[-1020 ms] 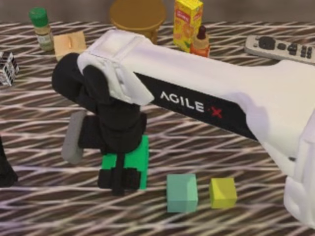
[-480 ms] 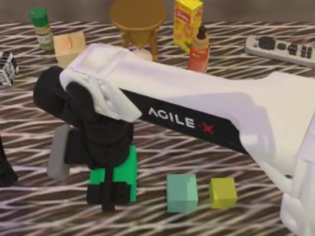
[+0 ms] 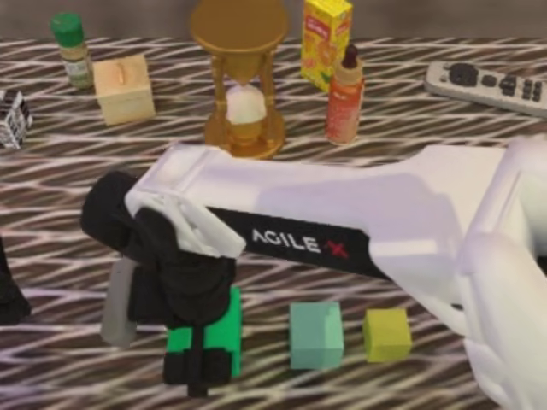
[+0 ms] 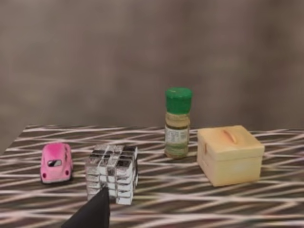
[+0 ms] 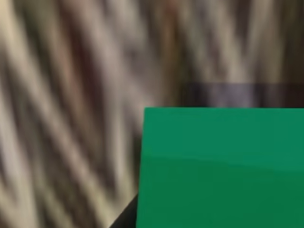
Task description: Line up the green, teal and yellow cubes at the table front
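Observation:
The green cube (image 3: 224,329) is near the table front, left of the teal cube (image 3: 315,335); the yellow cube (image 3: 386,334) lies right of the teal one. All three sit roughly in a row. My right gripper (image 3: 201,363) reaches down over the green cube and is shut on it, hiding most of its top. In the right wrist view the green cube (image 5: 223,166) fills the lower right of the frame, with a dark finger (image 5: 126,217) against its side. My left gripper (image 3: 8,295) stays parked at the table's left edge; one fingertip (image 4: 95,213) shows, far off centre.
At the back stand a spice jar (image 3: 71,49), tan wooden block (image 3: 124,87), hourglass (image 3: 244,81), yellow carton (image 3: 326,41), dropper bottle (image 3: 344,92) and remote (image 3: 487,84). A mirrored puzzle cube (image 3: 12,118) sits far left. A pink toy car (image 4: 55,162) is beside it.
My right arm has carried the green cube toward the table front, level with the teal and yellow cubes. The hourglass behind has come into full view. The left arm has stayed still.

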Controlling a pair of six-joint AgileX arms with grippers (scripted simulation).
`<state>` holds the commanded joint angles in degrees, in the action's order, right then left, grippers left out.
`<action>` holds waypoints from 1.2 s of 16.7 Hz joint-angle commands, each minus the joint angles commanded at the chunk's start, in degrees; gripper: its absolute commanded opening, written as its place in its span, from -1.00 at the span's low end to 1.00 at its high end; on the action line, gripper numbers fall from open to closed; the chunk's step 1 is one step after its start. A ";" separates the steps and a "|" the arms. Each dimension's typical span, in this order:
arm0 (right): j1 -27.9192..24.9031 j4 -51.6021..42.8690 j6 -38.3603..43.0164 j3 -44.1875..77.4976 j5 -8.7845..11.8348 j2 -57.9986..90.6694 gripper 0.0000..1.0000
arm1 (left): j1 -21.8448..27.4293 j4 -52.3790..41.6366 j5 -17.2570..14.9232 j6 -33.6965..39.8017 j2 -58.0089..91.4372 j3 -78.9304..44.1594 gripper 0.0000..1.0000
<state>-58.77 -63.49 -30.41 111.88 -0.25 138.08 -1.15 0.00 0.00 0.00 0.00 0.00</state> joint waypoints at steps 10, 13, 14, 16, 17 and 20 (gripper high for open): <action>-0.01 0.07 0.00 -0.07 0.00 0.01 -0.10 | 0.00 0.00 0.00 0.00 0.00 0.00 1.00; -0.01 0.07 0.00 -0.07 0.00 0.01 0.36 | 0.00 0.00 0.00 0.00 0.00 0.00 1.00; -0.01 0.07 0.00 -0.07 0.00 0.01 0.51 | 0.00 0.00 0.00 0.00 0.00 0.00 1.00; -0.01 0.07 0.00 -0.07 0.00 0.01 0.81 | 0.00 0.00 0.00 0.00 0.00 0.00 1.00; -0.01 0.07 0.00 -0.07 0.00 0.01 0.96 | 0.00 0.00 0.00 0.00 0.00 0.00 1.00; -0.01 0.07 0.00 -0.07 0.00 0.01 1.00 | 0.00 0.00 0.00 0.00 0.00 0.00 1.00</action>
<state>-58.78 -63.42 -30.42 111.81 -0.26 138.09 -1.15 0.00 0.00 0.00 0.00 0.00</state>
